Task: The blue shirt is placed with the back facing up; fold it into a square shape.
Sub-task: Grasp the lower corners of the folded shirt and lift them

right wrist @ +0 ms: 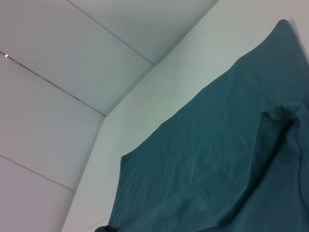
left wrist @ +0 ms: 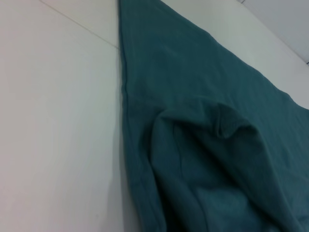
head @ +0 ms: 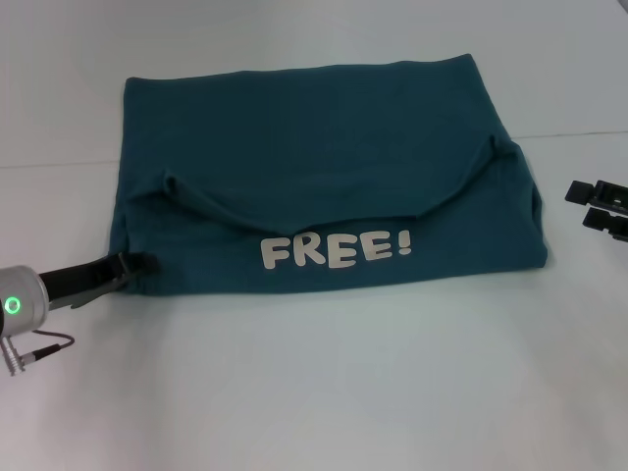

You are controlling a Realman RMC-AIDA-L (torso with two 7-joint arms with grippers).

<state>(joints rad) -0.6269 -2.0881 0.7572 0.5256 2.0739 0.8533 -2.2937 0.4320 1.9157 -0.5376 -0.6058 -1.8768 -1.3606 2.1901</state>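
one dark teal-blue shirt (head: 324,167) lies on the white surface (head: 314,392) in front of me, and it is the only cloth i see. it sits toward the far half of the surface, spread wide from side to side. its near part is turned over onto itself, so a band of the front faces up along the near edge, with white "free!" lettering (head: 337,249) printed on it. above that band the folded edge dips in a shallow curve, with a small raised pucker at each end. the far portion of the shirt lies flat and plain.

my left claw (head: 137,263) is low at the shirt's near left corner, reaching in from the left edge of the surface. its dark tip meets the cloth there, but i cannot tell whether it is pinching the fabric or how far apart its fingers are. the left wrist view shows only the shirt's side hem running along the surface and a bunched fold of cloth up close.

my right claw (head: 601,208) is off the cloth, near the right edge of the surface, just beside the shirt's right side. its two dark fingers lie one behind the other with a wide gap between them, holding nothing. the right wrist view looks across the flat shirt toward its far corner.
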